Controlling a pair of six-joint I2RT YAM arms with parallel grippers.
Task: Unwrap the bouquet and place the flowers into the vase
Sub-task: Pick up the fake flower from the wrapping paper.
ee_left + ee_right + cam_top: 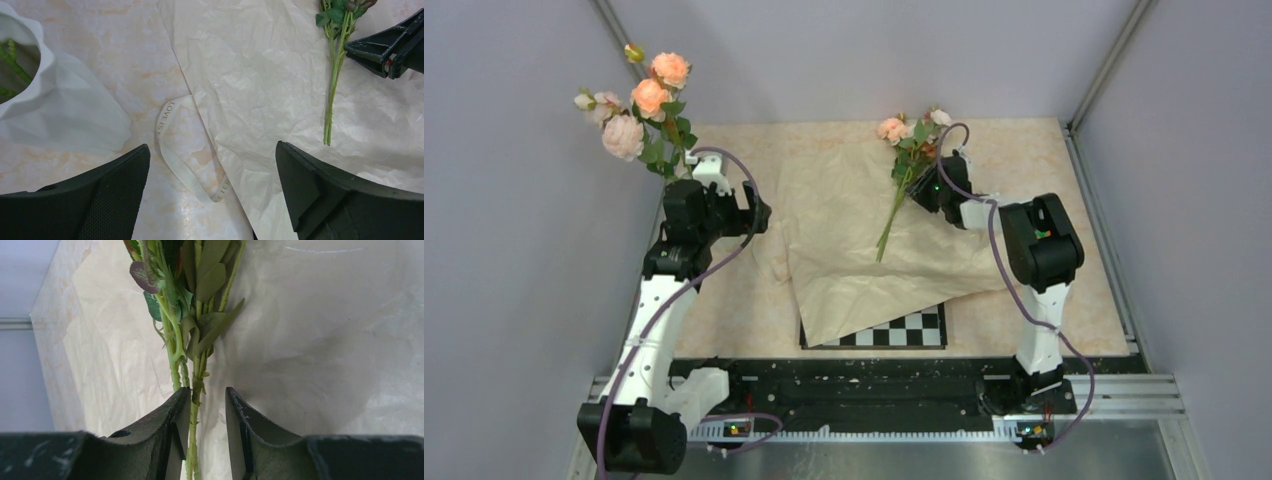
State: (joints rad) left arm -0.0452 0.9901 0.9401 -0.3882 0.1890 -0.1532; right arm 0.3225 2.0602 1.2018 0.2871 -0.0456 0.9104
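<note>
Far left: peach and pale pink artificial roses [646, 100] stand upright with their stems down in the tall white ribbed vase [45, 100], so part of the transfer is done. Left gripper [212, 190] hangs just beside the vase over the marbled peach table top [115, 45], jaws wide, holding nothing. Below it lies the cream printed ribbon [175, 150], loose and untied. Centre: the beige crumpled wrapping paper [854, 240] is spread flat, half covering a black-and-white checkerboard [904, 330]; unwrapping looks complete. Right: a second bunch of green-stemmed roses [902, 150] lies on the paper, well apart from the vase. Right gripper [207, 392] straddles its stems with jaws narrow (one finger against a stem, a gap showing on the other side), so I judge it not yet clamped. Left to do: pinch, lift, carry this bunch across, seat it in the vase.
</note>
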